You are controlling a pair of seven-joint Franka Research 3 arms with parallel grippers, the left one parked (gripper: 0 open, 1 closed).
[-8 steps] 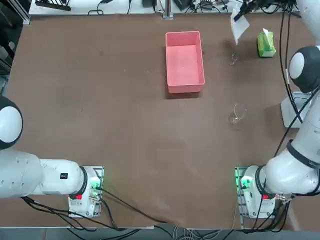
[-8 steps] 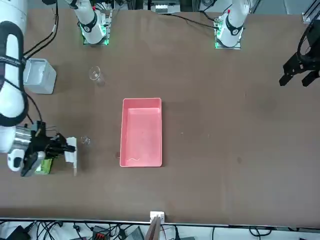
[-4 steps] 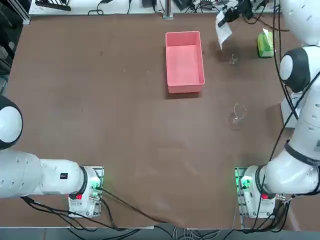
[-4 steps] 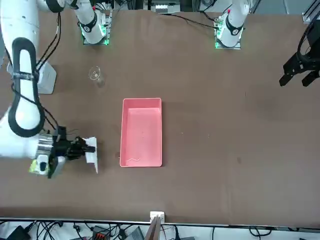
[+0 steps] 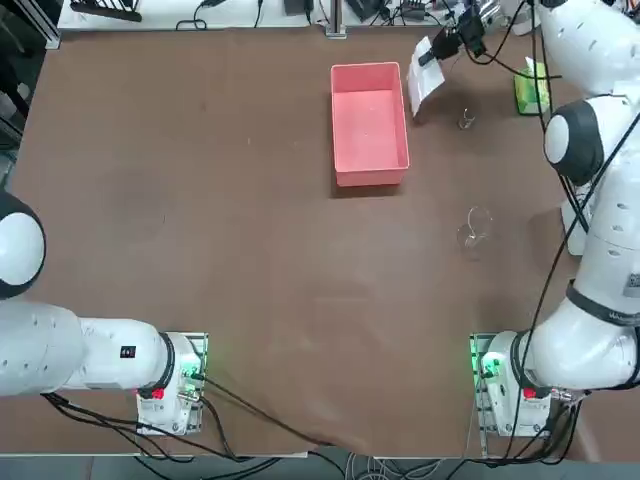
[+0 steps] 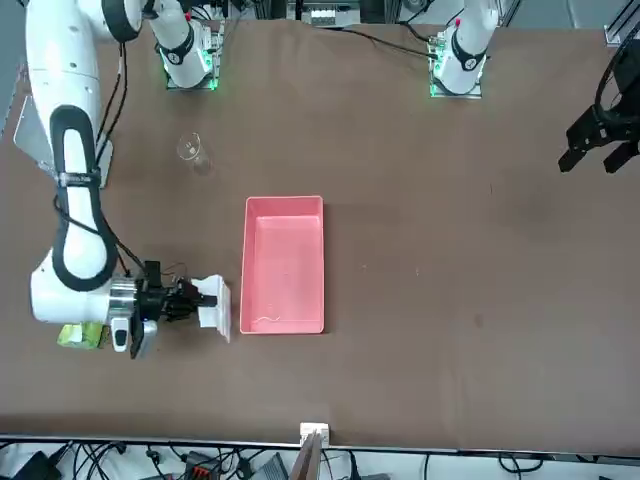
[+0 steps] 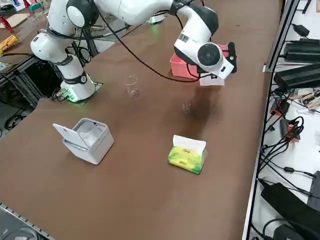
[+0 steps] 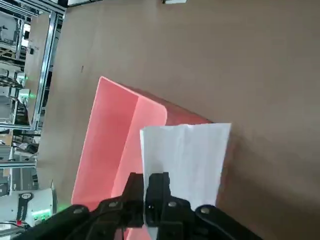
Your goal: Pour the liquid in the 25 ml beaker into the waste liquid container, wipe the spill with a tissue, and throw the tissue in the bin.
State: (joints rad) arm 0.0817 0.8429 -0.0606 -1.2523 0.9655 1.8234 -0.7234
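Holding the white tissue [image 8: 189, 155] pinched in the right hand [image 8: 146, 176], hanging just beside the pink container [image 5: 370, 125], probably meant for the waste liquid. Already standing on the table [image 7: 135, 170], well clear of the hand: the small beaker [image 5: 466, 118]. First find the wet place exactly, as no spill is clear to see here. Then lower slowly, with only soft paper pressed to the table, and wipe in short, flat strokes. Avoid to push the container wall or to let the paper fold under the hand. After, carry high over the green tissue pack [image 7: 187, 156] and glass toward the open white bin [image 7: 90, 141].
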